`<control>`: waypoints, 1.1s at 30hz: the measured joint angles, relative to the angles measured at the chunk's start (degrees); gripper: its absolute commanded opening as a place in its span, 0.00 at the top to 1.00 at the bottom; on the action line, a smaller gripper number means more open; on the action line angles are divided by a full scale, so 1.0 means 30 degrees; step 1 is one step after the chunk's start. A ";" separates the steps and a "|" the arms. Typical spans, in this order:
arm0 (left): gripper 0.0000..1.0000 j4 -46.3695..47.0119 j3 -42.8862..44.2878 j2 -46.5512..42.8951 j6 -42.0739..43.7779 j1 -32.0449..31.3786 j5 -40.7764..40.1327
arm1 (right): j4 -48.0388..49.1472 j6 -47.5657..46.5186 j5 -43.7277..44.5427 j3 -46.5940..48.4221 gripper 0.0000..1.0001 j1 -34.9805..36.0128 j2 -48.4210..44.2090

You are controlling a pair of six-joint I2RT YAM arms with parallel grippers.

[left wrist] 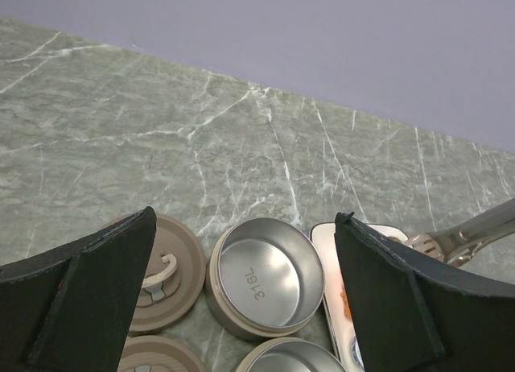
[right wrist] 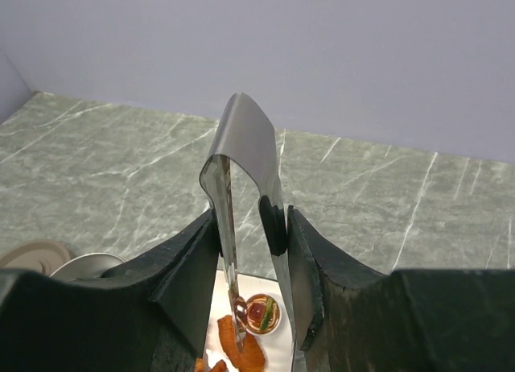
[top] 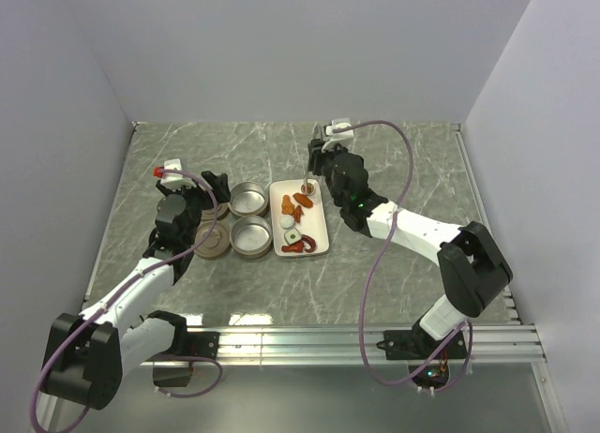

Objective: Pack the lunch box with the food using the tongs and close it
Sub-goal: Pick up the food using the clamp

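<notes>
The lunch box is two open round tins, the far tin [top: 247,201] [left wrist: 269,279] and the near tin [top: 251,235] [left wrist: 290,357]. Both are empty. Their handled lids [top: 214,242] [left wrist: 165,275] lie just left of them. The food [top: 297,219] lies on the white tray [top: 322,229], with a round brown piece [right wrist: 261,313] and an orange piece [right wrist: 241,349] at its far end. My right gripper [top: 324,161] [right wrist: 253,227] is shut on the tongs [top: 309,171] [right wrist: 245,146]. The tong tips [top: 307,184] hang over the round brown piece. My left gripper [top: 214,191] [left wrist: 245,219] stands open above the far lid and far tin, holding nothing.
The tray [left wrist: 330,267] lies right beside the tins on the marbled table. Purple walls stand behind and to both sides. A metal rail [top: 375,337] runs along the near edge between the arm bases.
</notes>
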 measured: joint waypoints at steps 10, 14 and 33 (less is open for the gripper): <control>0.01 0.0029 0.0000 0.0087 0.0000 0.0000 0.0000 | 0.0554 0.0124 -0.0117 0.0350 0.55 0.0000 0.0976; 0.01 0.0036 0.0000 0.0095 0.0000 0.0000 0.0000 | 0.0670 0.0153 -0.0182 0.0364 0.55 0.0000 0.1042; 0.01 0.0270 0.0000 0.0095 0.0000 0.0000 0.0000 | 0.0503 0.0124 0.0073 0.1566 0.65 0.0000 0.2426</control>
